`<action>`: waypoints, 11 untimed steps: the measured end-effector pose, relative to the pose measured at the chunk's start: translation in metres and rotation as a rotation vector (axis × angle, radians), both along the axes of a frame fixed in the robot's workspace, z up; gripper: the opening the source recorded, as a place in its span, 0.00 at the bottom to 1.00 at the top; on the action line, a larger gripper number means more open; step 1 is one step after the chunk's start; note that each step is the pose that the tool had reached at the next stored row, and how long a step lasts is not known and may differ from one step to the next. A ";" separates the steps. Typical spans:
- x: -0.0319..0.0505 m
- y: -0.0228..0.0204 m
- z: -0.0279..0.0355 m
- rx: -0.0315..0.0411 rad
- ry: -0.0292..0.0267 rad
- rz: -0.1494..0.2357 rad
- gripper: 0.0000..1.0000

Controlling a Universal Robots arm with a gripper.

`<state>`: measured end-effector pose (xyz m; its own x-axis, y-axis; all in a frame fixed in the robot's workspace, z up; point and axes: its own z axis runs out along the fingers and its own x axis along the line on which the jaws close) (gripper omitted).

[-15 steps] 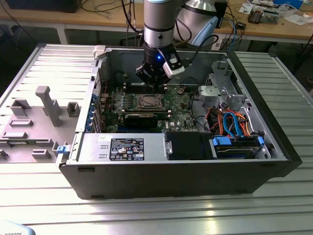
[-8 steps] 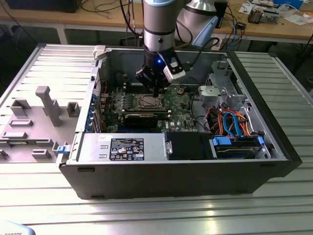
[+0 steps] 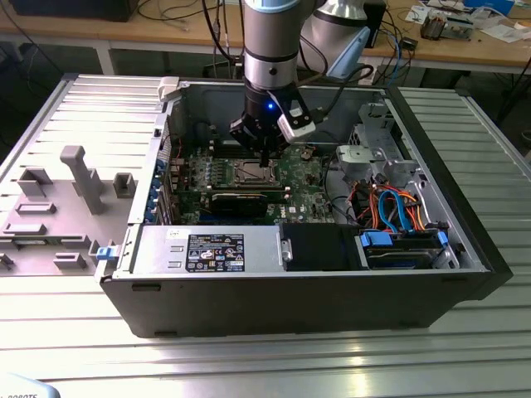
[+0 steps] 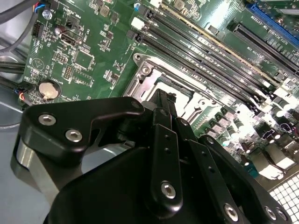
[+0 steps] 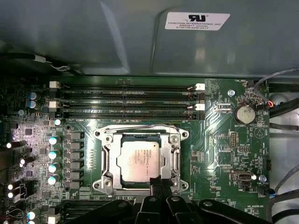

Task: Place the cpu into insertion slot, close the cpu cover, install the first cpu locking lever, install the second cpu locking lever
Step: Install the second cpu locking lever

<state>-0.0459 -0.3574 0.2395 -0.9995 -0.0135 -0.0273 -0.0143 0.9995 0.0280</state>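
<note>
The cpu (image 5: 139,161), a silver-grey square chip, lies flat in the insertion slot on the green motherboard (image 5: 215,149). The cpu cover (image 5: 109,158), a silver frame plate, lies down around it, and the chip shows through its window. A thin wire lever (image 5: 135,127) runs along the socket edge facing the memory slots. My gripper (image 5: 161,183) is shut, its black fingertips together at the socket's opposite edge, touching or just above the frame. In the exterior view the gripper (image 3: 264,162) points straight down over the socket (image 3: 253,172). The second wrist view shows the fingers (image 4: 164,140) reaching the socket frame (image 4: 145,71).
Black memory slots (image 5: 126,100) and a coin battery (image 5: 243,113) flank the socket. A long black card (image 3: 241,201), the power supply (image 3: 216,249) and a drive cage with orange and blue cables (image 3: 390,207) crowd the case. A grey fixture tray (image 3: 66,191) sits at the exterior view's left.
</note>
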 end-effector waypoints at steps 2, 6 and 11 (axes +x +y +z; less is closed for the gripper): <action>0.0001 0.0000 0.0000 0.0000 0.0001 0.000 0.11; 0.0001 0.0000 0.0000 0.0001 0.0001 0.000 0.11; 0.0001 -0.0002 0.0001 0.0005 0.0154 0.000 0.11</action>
